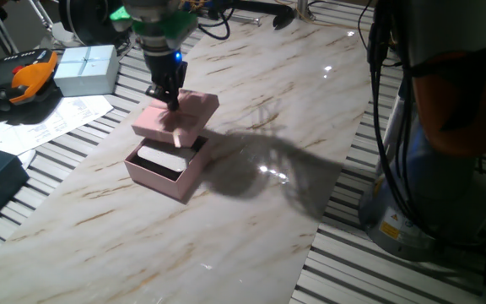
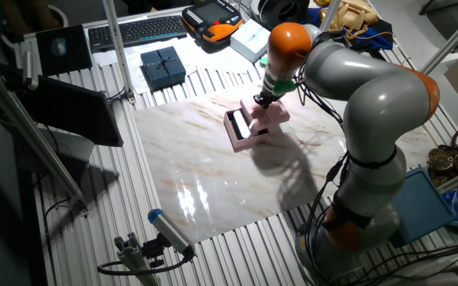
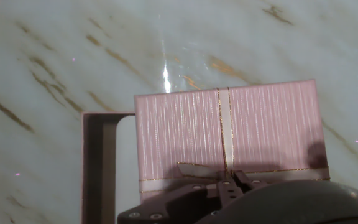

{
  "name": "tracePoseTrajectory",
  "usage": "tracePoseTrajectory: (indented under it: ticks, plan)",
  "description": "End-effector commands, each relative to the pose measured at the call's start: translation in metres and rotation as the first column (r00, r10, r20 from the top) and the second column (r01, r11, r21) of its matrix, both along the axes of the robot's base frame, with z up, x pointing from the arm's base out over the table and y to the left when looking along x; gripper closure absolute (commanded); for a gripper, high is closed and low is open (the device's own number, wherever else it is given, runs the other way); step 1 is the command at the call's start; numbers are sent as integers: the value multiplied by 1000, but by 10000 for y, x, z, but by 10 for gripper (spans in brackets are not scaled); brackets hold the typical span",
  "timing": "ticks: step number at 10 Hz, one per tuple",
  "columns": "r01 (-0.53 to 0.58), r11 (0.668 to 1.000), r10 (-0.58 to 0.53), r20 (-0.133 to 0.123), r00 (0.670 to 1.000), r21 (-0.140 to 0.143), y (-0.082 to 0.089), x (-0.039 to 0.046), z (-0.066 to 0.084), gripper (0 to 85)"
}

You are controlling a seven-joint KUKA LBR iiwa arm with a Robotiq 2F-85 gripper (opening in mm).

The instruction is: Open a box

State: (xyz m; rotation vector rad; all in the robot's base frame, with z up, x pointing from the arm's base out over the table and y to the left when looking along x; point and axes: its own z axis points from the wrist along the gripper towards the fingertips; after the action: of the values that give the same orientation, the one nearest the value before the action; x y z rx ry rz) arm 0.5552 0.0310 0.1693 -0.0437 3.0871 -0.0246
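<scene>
The pale-pink box is open in two parts. Its base (image 1: 165, 171), with the white insert showing, sits on the marble board (image 1: 260, 211). The lid (image 1: 194, 108) with the cream ribbon bow hangs tilted above the base and is shifted toward its far right side. My gripper (image 1: 170, 101) comes down on the lid's top and is shut on the bow. In the hand view the fingertips (image 3: 229, 185) pinch the ribbon on the lid (image 3: 185, 137), and the base's rim (image 3: 95, 168) shows at the left. The other fixed view shows the gripper (image 2: 261, 101), the lid (image 2: 273, 117) and the base (image 2: 239, 127).
A pale blue-white ribboned box (image 1: 87, 69) stands at the back left, beside an orange-black pendant (image 1: 24, 78) and papers (image 1: 49, 122). A dark blue gift box (image 2: 164, 67) and a keyboard (image 2: 137, 30) lie beyond the board. The slatted table surrounds the board.
</scene>
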Motion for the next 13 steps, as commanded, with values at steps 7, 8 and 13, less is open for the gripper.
tracePoseTrajectory:
  ticks: [7, 8, 13]
  plan:
    - [-40, 999, 40, 3, 999, -13, -443, -116, -22, 850]
    - [-46, 999, 46, 0, 999, -15, -485, -130, -25, 850]
    - [-43, 999, 43, -16, 999, 14, -572, -184, -42, 850]
